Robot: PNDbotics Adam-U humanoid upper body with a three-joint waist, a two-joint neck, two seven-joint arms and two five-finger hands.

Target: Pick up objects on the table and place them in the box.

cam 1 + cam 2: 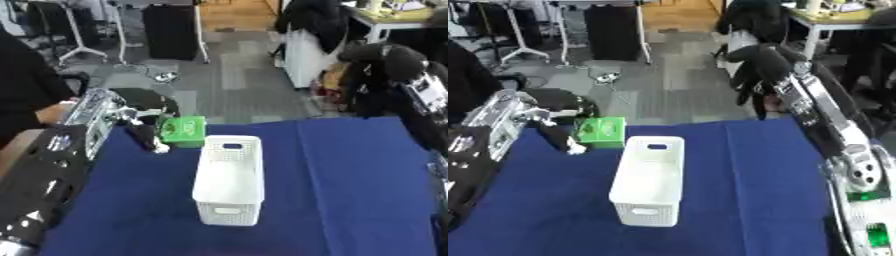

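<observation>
One green object [182, 131] held in the curled left hand [144, 131] beside one white box [229, 179]; right hand raised, fingers unclear

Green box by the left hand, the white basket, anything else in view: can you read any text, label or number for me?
No text can be read in either view.
Green box: paler markings on its top, too blurred to read.
White basket: plain, no label seen.
Left hand, fingers curled at the green box: no legible marking.
Right arm: silver and green patches near the lower edge, nothing legible.
</observation>
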